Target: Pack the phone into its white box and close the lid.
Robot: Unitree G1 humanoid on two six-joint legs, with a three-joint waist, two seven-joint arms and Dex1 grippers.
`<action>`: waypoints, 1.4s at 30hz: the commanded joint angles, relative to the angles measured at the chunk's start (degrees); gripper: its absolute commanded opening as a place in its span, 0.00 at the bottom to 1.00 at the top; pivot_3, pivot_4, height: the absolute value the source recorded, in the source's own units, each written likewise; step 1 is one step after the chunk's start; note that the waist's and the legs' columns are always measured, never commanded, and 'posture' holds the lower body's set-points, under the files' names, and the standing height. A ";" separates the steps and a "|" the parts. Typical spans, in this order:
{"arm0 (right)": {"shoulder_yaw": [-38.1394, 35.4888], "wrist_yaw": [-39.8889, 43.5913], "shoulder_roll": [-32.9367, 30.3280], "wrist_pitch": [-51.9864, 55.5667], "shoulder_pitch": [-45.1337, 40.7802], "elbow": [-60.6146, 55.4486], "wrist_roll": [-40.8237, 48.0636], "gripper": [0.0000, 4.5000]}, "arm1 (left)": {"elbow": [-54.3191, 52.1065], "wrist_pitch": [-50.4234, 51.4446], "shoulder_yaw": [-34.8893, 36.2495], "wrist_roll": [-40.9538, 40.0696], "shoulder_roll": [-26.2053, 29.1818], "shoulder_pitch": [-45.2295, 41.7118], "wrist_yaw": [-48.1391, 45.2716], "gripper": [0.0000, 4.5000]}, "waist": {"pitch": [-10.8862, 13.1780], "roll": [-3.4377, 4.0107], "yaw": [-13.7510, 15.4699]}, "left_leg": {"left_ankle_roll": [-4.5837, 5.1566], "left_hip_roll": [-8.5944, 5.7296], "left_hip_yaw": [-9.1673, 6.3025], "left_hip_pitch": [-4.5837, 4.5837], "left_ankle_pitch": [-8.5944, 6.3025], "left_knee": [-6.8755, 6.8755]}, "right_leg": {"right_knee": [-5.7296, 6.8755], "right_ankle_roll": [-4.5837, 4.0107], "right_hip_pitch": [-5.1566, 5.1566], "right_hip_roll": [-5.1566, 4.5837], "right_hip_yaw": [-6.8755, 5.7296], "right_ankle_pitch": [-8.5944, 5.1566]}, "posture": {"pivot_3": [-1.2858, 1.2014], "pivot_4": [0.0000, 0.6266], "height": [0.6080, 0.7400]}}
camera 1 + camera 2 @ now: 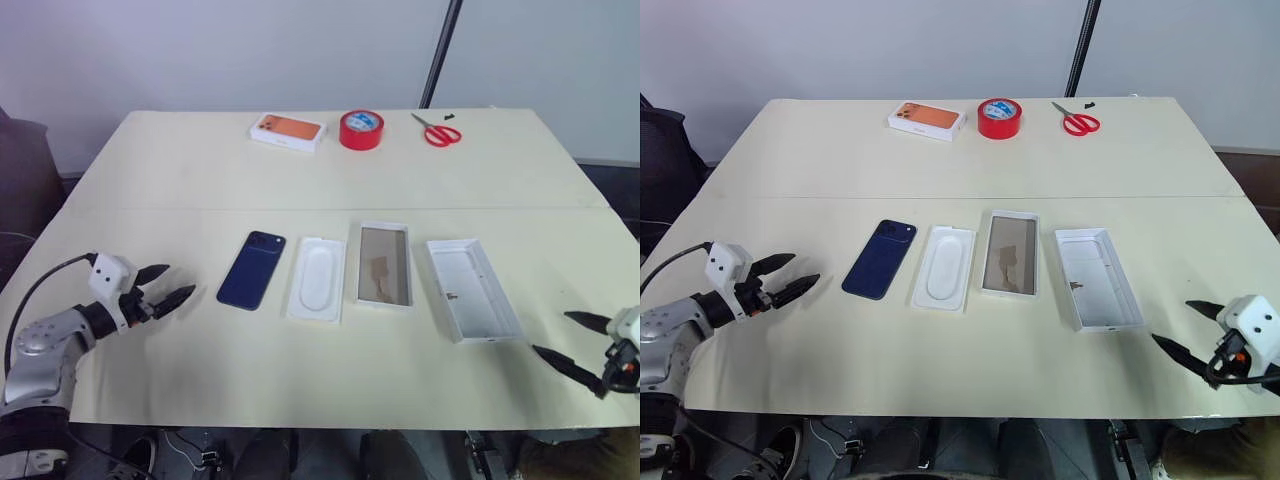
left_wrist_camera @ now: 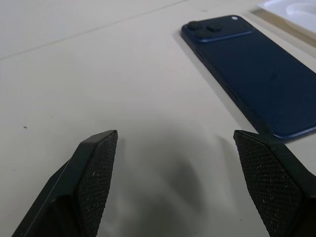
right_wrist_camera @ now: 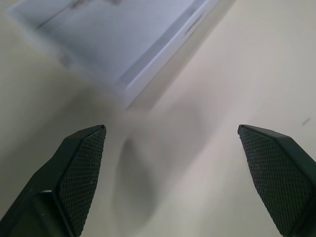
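The phone [image 1: 252, 270] is lying flat, back up, on the table [image 1: 200, 180], just beside the white insert [image 1: 317, 277] and left of the white box [image 1: 384, 265]; the lid [image 1: 472, 288] is lying inside-up further right. Both the left gripper [image 1: 162, 285] and the right gripper [image 1: 572, 340] are being held wide, with nothing gripped. The phone is probably best being approached across its 2 long edges, low and level. Its long axis is running away from the robot, leaning slightly right, camera bump at the far end.
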 commanded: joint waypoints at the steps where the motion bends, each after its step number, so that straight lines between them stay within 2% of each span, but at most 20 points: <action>1: -1.59 0.98 -0.28 0.58 -0.15 -2.27 2.13 0.99 | -1.81 -1.13 1.80 -0.62 1.19 -0.11 -0.14 0.88 | -0.01 0.02 -0.04 | 0.00 0.00 0.01 0.00 0.00 0.00 | 0.00 0.00 0.00 0.00 0.00 0.00 | 0.52 0.24 1.00; 9: 0.26 -0.18 -0.60 -0.01 -3.23 -1.16 0.24 0.99 | -3.68 1.94 0.68 -0.74 1.59 -0.22 -0.35 0.88 | -0.01 0.02 0.25 | -0.07 -0.01 0.01 0.01 0.04 0.01 | -0.01 0.00 0.02 -0.02 0.00 0.00 | 0.52 0.24 1.00; 23: 2.02 -0.01 -1.91 -0.54 -7.50 1.40 -1.72 0.99 | -6.83 -0.55 -0.41 -0.26 1.57 1.87 -3.81 0.88 | 0.00 0.03 0.15 | -0.13 -0.01 0.01 0.01 0.07 0.00 | -0.01 0.00 0.02 -0.02 0.00 0.00 | 0.52 0.24 1.00; 27: 1.51 0.20 -2.67 0.28 -8.85 0.85 -1.17 0.99 | -8.28 1.66 -0.68 -1.32 1.43 1.31 -3.84 0.88 | 0.00 0.04 0.17 | -0.12 0.00 0.01 0.01 0.07 0.00 | -0.01 0.00 0.02 -0.01 0.00 0.00 | 0.52 0.24 1.00; 29: 1.68 -0.02 -3.32 1.39 -10.25 -0.97 -0.70 0.99 | -10.36 5.15 -1.04 -2.91 1.68 0.00 -3.92 0.88 | 0.00 0.04 0.20 | -0.11 -0.01 0.01 0.01 0.06 0.01 | -0.01 0.00 0.03 -0.02 0.00 0.00 | 0.52 0.24 1.00; 34: 4.13 -1.32 -4.22 5.00 -14.79 -7.45 0.18 0.99 | -17.46 21.23 -4.30 -5.27 3.27 -3.75 -0.10 0.88 | 0.01 0.04 0.05 | -0.15 0.01 0.00 0.01 0.08 0.02 | 0.00 0.00 0.03 0.00 0.00 0.00 | 0.52 0.24 1.00; 39: 11.80 -3.91 -2.61 8.66 -21.60 -13.93 -0.11 0.99 | -20.94 31.98 -9.18 -5.23 0.35 -10.30 5.87 0.88 | 0.02 0.05 0.12 | -0.23 -0.01 0.00 0.00 0.13 0.04 | 0.00 0.00 0.04 0.00 -0.01 0.00 | 0.52 0.24 1.00; 42: 17.49 -6.04 -0.21 10.03 -27.55 -16.36 -0.06 0.99 | -20.87 43.14 -10.73 -9.14 -4.00 -15.19 9.88 0.88 | 0.03 0.03 0.11 | -0.23 -0.01 0.00 -0.01 0.13 0.06 | 0.00 0.01 0.04 0.01 -0.01 0.00 | 0.52 0.24 1.00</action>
